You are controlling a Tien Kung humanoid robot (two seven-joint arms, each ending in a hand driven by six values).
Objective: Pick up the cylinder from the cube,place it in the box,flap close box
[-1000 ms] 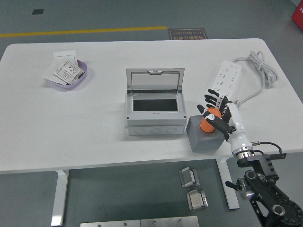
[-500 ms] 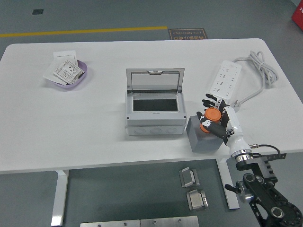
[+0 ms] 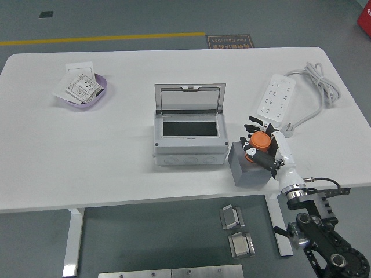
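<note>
The orange cylinder [image 3: 258, 143] stood on the cube with the right hand [image 3: 265, 149] open around it [image 3: 246, 169]; a loose grip would risk it being dropped

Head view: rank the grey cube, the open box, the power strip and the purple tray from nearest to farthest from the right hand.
1. Grey cube: directly under the right hand, which is open around the orange cylinder.
2. Power strip and open box: too close to call; strip behind the hand, box to its left.
3. Purple tray: far left corner.
</note>
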